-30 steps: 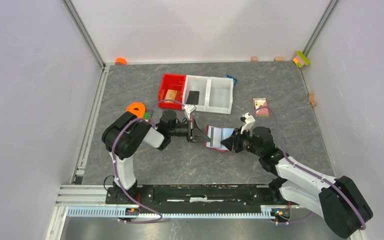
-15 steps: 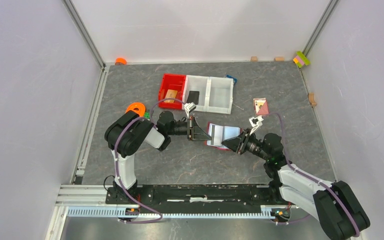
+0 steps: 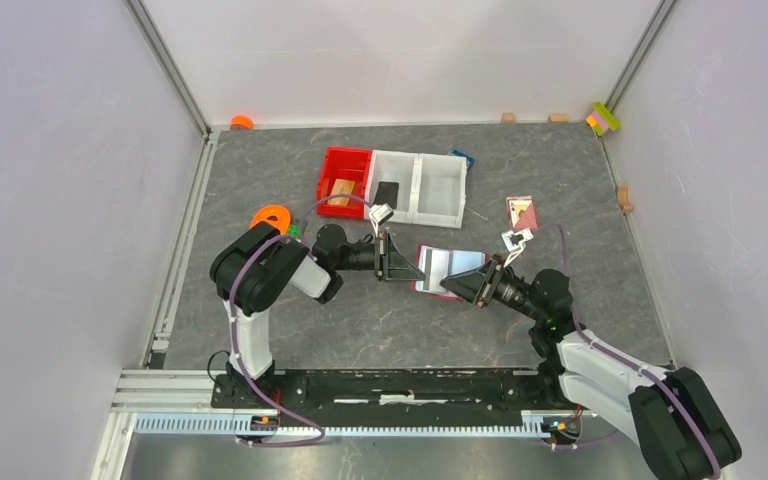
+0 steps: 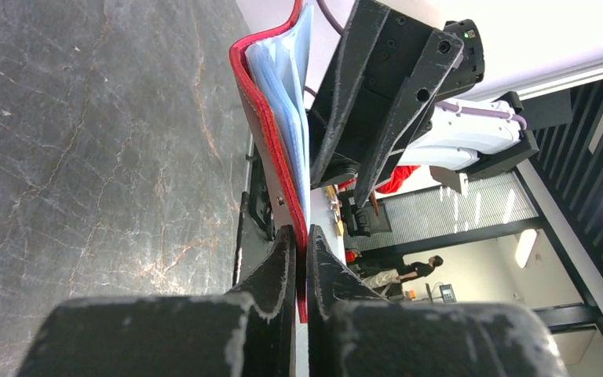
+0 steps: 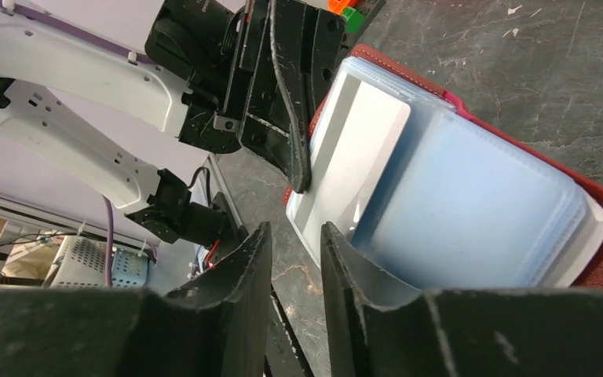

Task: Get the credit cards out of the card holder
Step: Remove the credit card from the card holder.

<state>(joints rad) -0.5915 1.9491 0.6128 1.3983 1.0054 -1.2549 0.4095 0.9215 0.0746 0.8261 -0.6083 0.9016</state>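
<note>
Card holder (image 3: 449,268) is held open mid-table, on the near side of the bins, between both arms. Left gripper (image 4: 299,236) is clamped shut on its red edge. Pale grey-blue card (image 5: 357,165) is seen part-way out of a clear sleeve (image 5: 471,212). Right gripper (image 5: 294,236) fingers are slightly parted at that card's lower corner; contact can't be told. Red bin (image 3: 338,160): tan-orange card (image 3: 342,190) inside. White bin (image 3: 417,190), 2 compartments: black card (image 3: 387,193) lies in the left 1.
</note>
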